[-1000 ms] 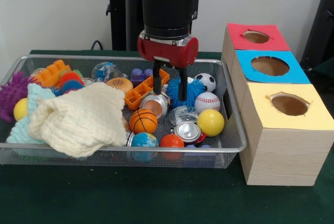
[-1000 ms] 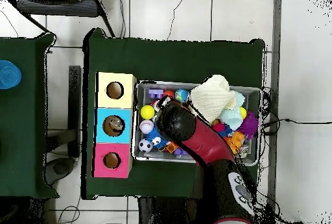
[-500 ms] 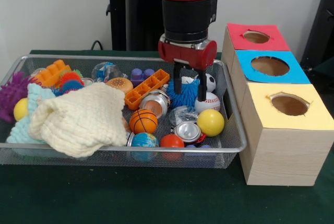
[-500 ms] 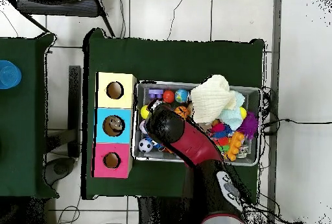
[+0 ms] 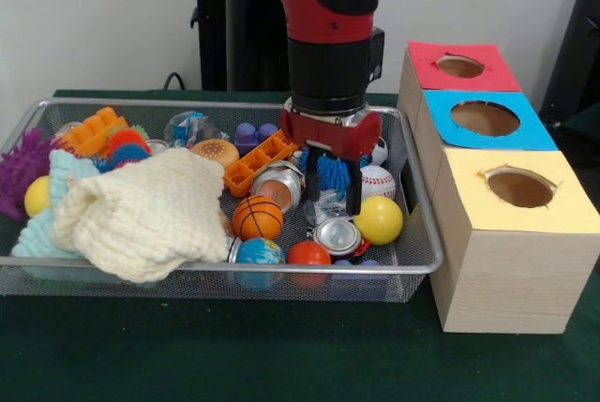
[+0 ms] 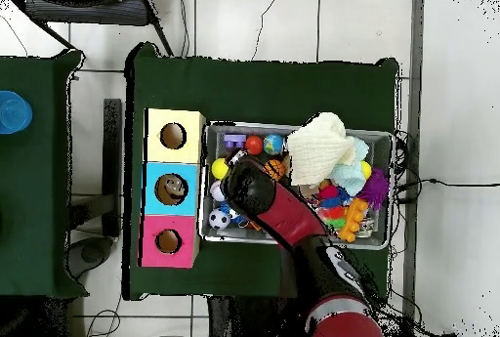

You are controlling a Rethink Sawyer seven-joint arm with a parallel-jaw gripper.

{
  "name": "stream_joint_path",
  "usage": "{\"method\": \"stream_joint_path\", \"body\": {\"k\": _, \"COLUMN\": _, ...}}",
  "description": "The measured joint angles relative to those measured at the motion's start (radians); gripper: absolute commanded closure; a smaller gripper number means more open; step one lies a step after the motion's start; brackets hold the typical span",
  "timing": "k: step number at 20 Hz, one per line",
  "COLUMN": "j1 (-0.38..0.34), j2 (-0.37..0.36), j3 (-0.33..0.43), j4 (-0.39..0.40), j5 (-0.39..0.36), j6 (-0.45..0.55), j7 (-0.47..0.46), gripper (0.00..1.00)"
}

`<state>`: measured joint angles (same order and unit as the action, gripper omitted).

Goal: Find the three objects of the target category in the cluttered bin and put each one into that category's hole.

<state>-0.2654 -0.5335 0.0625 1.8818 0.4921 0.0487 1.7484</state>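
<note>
My gripper [image 5: 332, 200] stands open, low in the wire bin [image 5: 424, 233], right of its middle. Its fingers [image 5: 354, 190] are in front of a blue spiky ball [image 5: 333, 173] and reach down to a crumpled clear wrapper [image 5: 326, 207]. Close around it lie a yellow ball [image 5: 379, 220], a baseball [image 5: 378, 180], a soccer ball [image 5: 379, 150], a silver can [image 5: 337, 236] and another can [image 5: 277, 186]. A basketball [image 5: 257, 217], a globe ball [image 5: 260, 252] and an orange ball [image 5: 308, 253] sit nearer the front. In the overhead view the arm [image 6: 252, 185] hides the gripper.
Three boxes with round holes stand beside the bin: red [image 5: 459, 67], blue [image 5: 485, 118], yellow [image 5: 518, 186]. A cream knitted cloth [image 5: 141, 215] covers the bin's left half, with orange blocks [image 5: 264, 159], a toy burger [image 5: 216, 151] and a purple spiky toy [image 5: 23, 171] around it.
The gripper has moved a little to the right, then dropped lower, from over the cans and orange blocks to in front of the blue spiky ball. It stays open.
</note>
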Motion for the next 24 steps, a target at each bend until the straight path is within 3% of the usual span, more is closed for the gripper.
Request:
{"method": "stream_joint_path", "body": {"k": 5, "j1": 0.013, "j2": 0.035, "j3": -0.013, "j4": 0.000, "j5": 0.000, "j6": -0.021, "j7": 0.000, "gripper": 0.00}}
{"method": "stream_joint_path", "body": {"k": 15, "j1": 0.111, "j2": 0.097, "j3": -0.115, "j4": -0.007, "j5": 0.000, "j6": -0.015, "j7": 0.000, "gripper": 0.00}}
{"method": "stream_joint_path", "body": {"k": 24, "j1": 0.159, "j2": 0.108, "j3": -0.197, "j4": -0.050, "j5": 0.000, "j6": 0.139, "j7": 0.000, "gripper": 0.00}}
